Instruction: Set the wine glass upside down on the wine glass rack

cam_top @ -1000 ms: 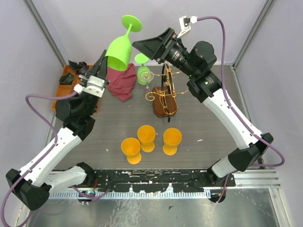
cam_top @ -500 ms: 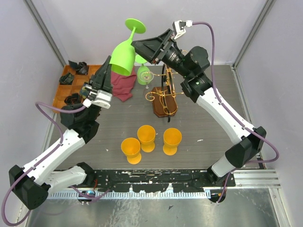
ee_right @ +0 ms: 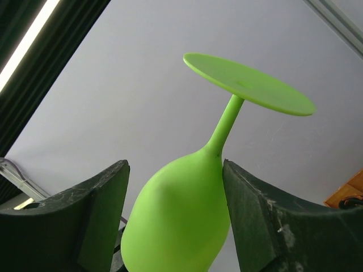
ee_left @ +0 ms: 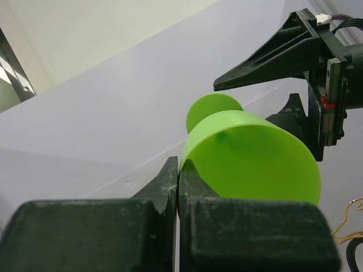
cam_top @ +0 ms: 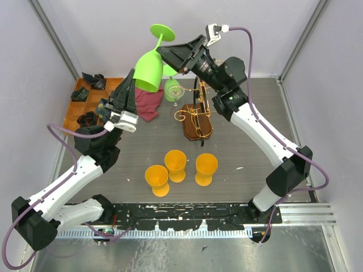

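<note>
Looked like robotics lab test cell: plain pale walls (cam_top: 102, 34) boxed in grey table (cam_top: 249, 141), metal corner struts (cam_top: 54, 39) at upper left and right, black mounting rail (cam_top: 181, 211) along bottom edge, purple cables (cam_top: 241, 29) looped

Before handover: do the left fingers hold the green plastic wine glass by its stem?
No, the left fingers pinch the wine glass at its rim.

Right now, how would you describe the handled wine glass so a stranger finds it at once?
Look above the grey table, left of the gold rack. The left gripper pinches the rim of a large green wine glass, upside down in the air; the smaller green glass hangs on the rack and orange cups stand on the table.
</note>
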Robot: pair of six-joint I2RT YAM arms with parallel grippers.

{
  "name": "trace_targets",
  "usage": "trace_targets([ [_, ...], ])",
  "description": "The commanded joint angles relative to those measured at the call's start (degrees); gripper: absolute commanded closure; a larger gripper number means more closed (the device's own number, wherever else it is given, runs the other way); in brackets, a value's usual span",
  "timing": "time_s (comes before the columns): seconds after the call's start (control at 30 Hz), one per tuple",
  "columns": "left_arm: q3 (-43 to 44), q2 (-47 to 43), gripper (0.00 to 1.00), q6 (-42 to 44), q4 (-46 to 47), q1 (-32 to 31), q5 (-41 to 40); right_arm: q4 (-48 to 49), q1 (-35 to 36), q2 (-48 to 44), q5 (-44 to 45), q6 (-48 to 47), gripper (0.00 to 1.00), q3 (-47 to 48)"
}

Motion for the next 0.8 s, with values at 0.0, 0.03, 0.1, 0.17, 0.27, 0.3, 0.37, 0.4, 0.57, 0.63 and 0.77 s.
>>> trace_targets([
  [0.0,0.02,-0.05,1.0,1.02,3.53,-0.34,0.06,5.03,-0.03,0.09,1.05,0.44,0.29,0.47],
  [0.03,-0.03,-0.07,1.0,1.01,3.58,-0.33,0.05,5.21,-0.03,0.34,0.98,0.58,0.3,0.49],
  [0.1,-0.03,-0.08,1.0,1.02,3.54,-0.38,-0.03,5.72,-0.03,0.74,0.77,0.87,0.31,0.58],
  [0.17,-0.03,-0.05,1.0,1.14,3.57,-0.39,0.03,6.13,-0.03,1.3,0.55,1.14,0.33,0.67],
  [0.27,0.02,0.01,1.0,1.1,3.5,-0.32,0.05,6.16,-0.05,2.0,0.63,1.16,0.33,0.88],
  [0.3,0.05,0.09,1.0,1.19,3.54,-0.37,0.05,6.23,-0.03,2.23,0.62,1.27,0.33,0.92],
  [0.37,0.15,0.32,1.0,1.38,3.55,-0.37,-0.19,6.65,-0.03,2.88,0.34,1.56,0.36,1.1],
  [0.4,0.1,0.46,1.0,1.51,3.55,-0.33,-0.28,6.8,-0.03,3.15,0.12,1.78,0.38,1.33],
  [0.57,0.39,1.12,1.0,1.6,3.52,-0.37,-0.13,7.58,-0.05,3.76,-0.23,2.04,0.49,1.72],
  [0.63,0.44,1.36,1.0,1.63,3.52,-0.33,-0.17,8.16,-0.1,3.98,-0.27,2.04,0.53,1.72],
  [0.77,0.54,1.37,1.0,1.27,3.42,-0.32,0.34,9.17,-0.03,4.29,-0.12,2.04,0.56,1.49],
])
